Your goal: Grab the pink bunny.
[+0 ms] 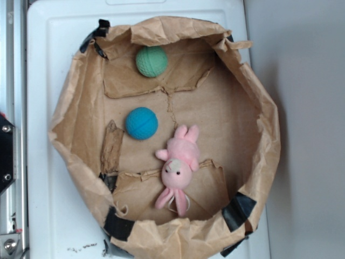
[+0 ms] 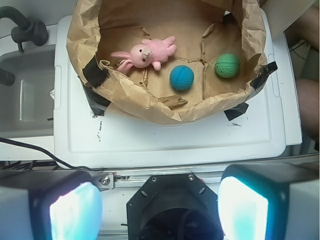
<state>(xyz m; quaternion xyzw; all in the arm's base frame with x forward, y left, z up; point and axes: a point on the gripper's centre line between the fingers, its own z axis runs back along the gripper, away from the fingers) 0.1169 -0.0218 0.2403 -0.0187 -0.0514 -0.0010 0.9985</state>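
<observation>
End effector sits wide open, empty, well short of the brown paper basin. Pink bunny lies inside, ahead and slightly left, apart from the blue ball and green ball. Best approach: clear the rim, descend over the torso, pinch across its narrow width.

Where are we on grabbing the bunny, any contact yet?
Nothing done yet. The pink bunny lies untouched on the floor of the paper-lined bin, near the blue ball. In the wrist view the gripper is open, empty, and back outside the bin. Left: move over the bunny, descend, close, lift.
</observation>
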